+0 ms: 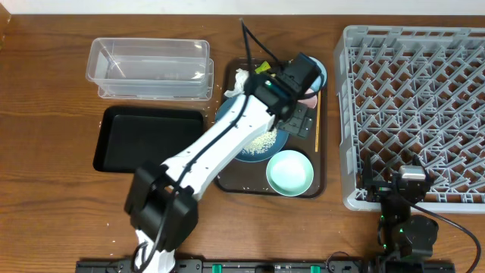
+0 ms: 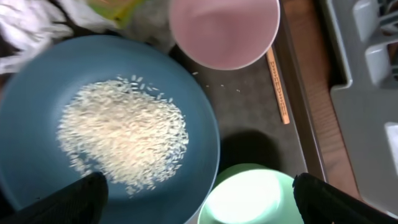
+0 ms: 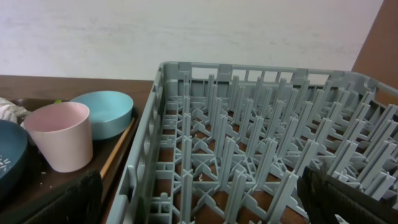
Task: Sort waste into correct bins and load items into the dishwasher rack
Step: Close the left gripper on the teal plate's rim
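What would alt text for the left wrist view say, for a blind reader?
A dark blue dish of white rice fills the left. Right of it: a pink cup, wooden stick and mint-green bowl. The open left gripper frames the bottom corners.

I see white rice [image 2: 124,140] on the dark blue dish [image 2: 37,81], a pale pink cup [image 2: 224,28], a mint-green bowl [image 2: 255,196], a light blue bowl [image 3: 109,112], a grey grid-patterned rack [image 1: 413,114], a plain black tray [image 1: 148,139] and a brown wood-grain table [image 1: 45,76].

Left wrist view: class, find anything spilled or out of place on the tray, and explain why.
A few rice grains lie loose on the dark tray, between the blue dish and the pink cup. They sit apart from the main heap on the dish, so they look spilled.
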`<state>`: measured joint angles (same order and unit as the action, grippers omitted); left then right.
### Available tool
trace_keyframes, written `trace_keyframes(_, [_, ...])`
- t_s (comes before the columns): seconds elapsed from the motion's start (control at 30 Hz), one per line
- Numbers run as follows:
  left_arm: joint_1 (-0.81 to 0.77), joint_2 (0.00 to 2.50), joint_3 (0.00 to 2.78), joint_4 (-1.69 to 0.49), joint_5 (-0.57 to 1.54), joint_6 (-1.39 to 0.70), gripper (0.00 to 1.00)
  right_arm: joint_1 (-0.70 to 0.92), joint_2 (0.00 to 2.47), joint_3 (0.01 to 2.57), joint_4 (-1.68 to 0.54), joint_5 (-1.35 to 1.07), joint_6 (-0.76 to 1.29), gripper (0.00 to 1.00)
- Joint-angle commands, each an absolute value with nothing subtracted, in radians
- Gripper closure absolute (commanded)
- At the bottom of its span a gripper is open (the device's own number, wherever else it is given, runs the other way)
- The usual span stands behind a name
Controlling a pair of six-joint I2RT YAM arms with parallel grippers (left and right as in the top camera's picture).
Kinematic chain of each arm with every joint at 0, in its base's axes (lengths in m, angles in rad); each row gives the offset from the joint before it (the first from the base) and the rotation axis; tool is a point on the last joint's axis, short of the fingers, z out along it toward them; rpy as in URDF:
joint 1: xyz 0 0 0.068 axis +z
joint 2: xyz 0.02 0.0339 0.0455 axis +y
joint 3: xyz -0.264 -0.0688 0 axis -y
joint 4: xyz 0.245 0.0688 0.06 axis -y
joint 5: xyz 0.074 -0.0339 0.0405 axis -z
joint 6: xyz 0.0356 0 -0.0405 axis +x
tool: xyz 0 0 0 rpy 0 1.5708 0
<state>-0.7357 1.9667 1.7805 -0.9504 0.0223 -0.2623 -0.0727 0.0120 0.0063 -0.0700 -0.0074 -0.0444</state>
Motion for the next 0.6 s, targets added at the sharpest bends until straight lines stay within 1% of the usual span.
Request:
trace_keyframes(0.0, [-0.751,2.023,1.804,-0.943,0.038,-0.268,0.03,-0.091,0.007,0.005,-0.075,-0.007,-0.039,0.01])
trace_keyframes(0.03, [-0.752,2.037,1.804,-0.943,0.038,-0.268,0.05,-0.091,0.007,0.005,-0.075,-0.007,-0.038,0.01])
trace_keyframes(0.13, [-0.759,2.075,1.804,-0.943,0.038,-0.268,0.14,-0.091,0.007,0.005,-0.075,-0.007,-0.038,0.01])
trace_keyframes(0.2, [-0.763,2.095,1.803,-0.943,0.038,-0.268,0.16,-0.091,0.007,0.005,-0.075,-0.007,-0.038,0.01])
trace_keyframes(0.37, [-0.772,2.125,1.798,-0.943,0.037,-0.272,0.28,-0.091,0.007,0.005,-0.075,-0.007,-0.038,0.01])
trace_keyframes(0.57, [-0.776,2.139,1.767,-0.921,0.033,-0.272,0.30,-0.091,0.007,0.005,-0.075,-0.007,-0.038,0.01])
